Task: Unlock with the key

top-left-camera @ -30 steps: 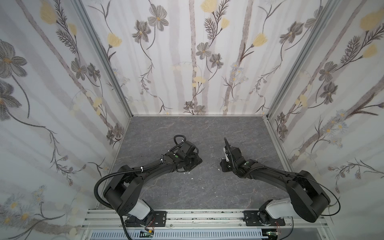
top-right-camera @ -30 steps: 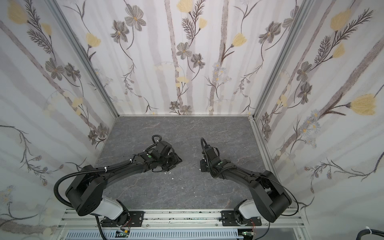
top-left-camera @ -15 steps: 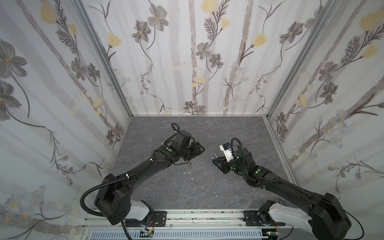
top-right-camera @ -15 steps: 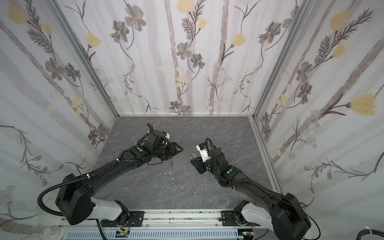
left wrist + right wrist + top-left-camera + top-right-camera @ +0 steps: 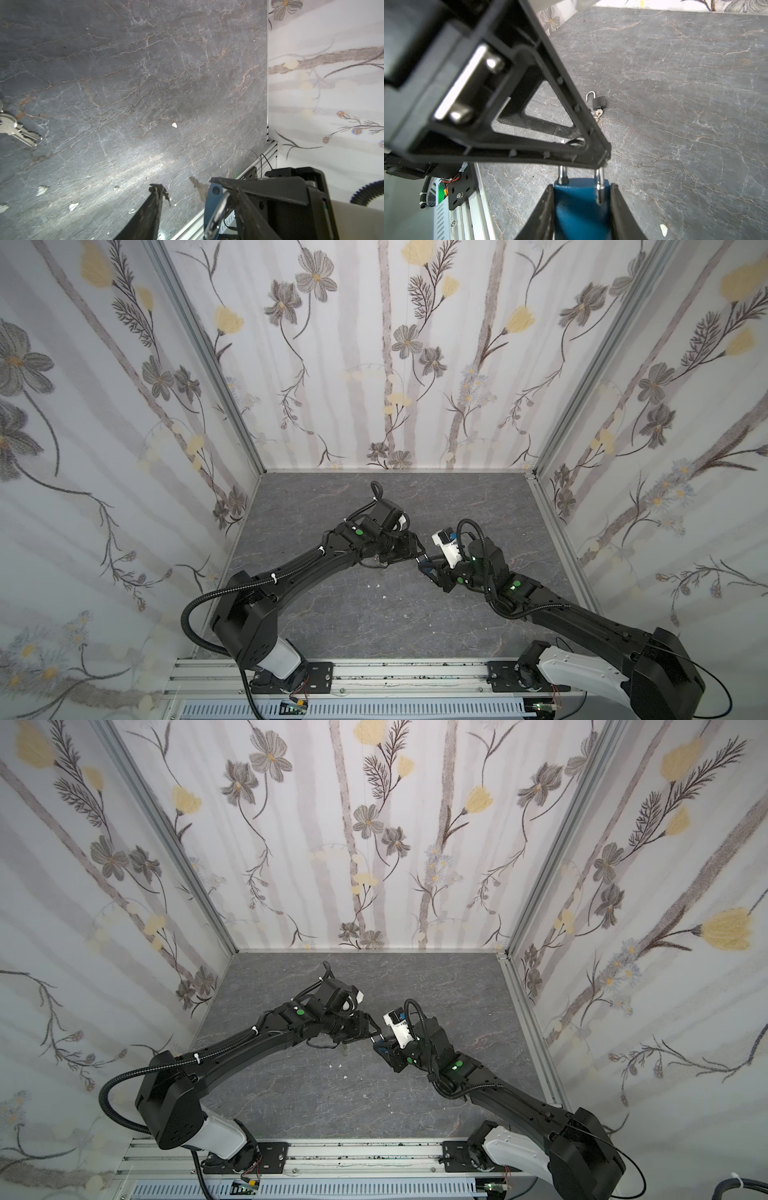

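Right wrist view showed the right gripper (image 5: 581, 186) clamped on the blue lock (image 5: 575, 207), and the left gripper (image 5: 184, 184) with jaws apart around its shackle (image 5: 599, 176), one finger (image 5: 488, 143) hiding the shackle's top. The key (image 5: 18, 128) lay on the table (image 5: 675, 104), well apart from the blue lock and unheld, so a pull on the shackle would probably only drag the lock from the grip. A black lock (image 5: 599, 101), open, lay beyond the blue lock, in nobody's way.

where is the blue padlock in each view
Both top views: blue padlock barely visible mid-table, in the right gripper.
Left wrist: blue padlock close up, steel shackle showing.
Right wrist: blue padlock close up, clamped in the right gripper.
Shared landmark: the right gripper holding it, seen in every view.
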